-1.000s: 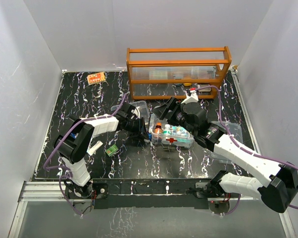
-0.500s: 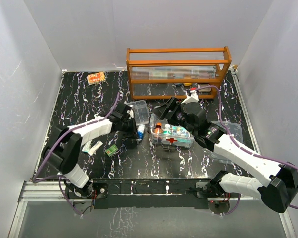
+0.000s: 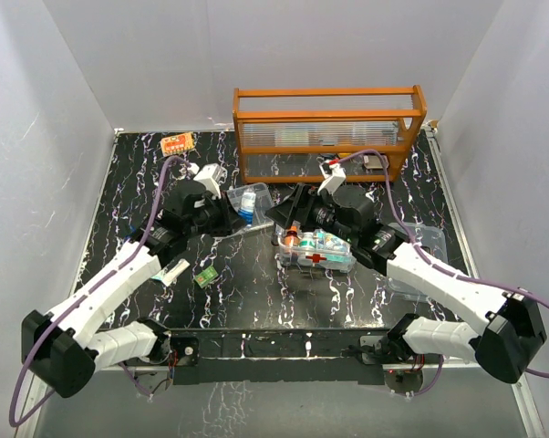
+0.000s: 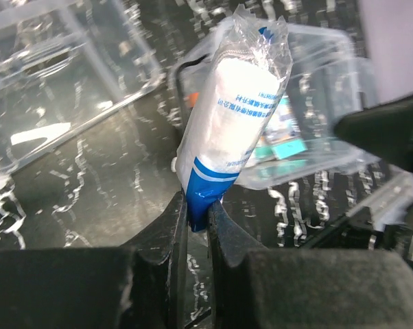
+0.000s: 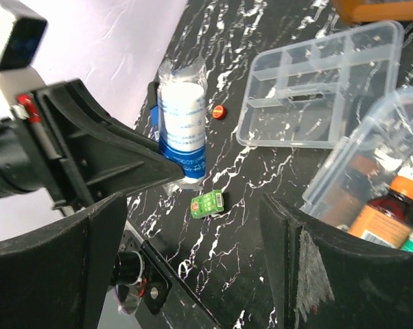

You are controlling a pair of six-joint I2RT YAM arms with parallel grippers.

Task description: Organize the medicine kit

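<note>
The left gripper (image 4: 198, 208) is clenched on the blue end of a white packet (image 4: 234, 116), which stands up from the fingers. The right gripper (image 3: 291, 212) is released, its jaws wide apart and gripping nothing, just at 10 o'clock of the box (image 3: 316, 252). The box, with a red cross on its side, sits near the centre of the table (image 3: 256, 292) with bottles (image 5: 388, 209) inside. The divided tray (image 3: 264, 199) lies at 10 o'clock of the box, and the packet overlaps it in the top view. A green sachet (image 3: 204, 277) lies at 8 o'clock of the tray. The rack (image 3: 329, 132) stands at 12 o'clock of the box.
</note>
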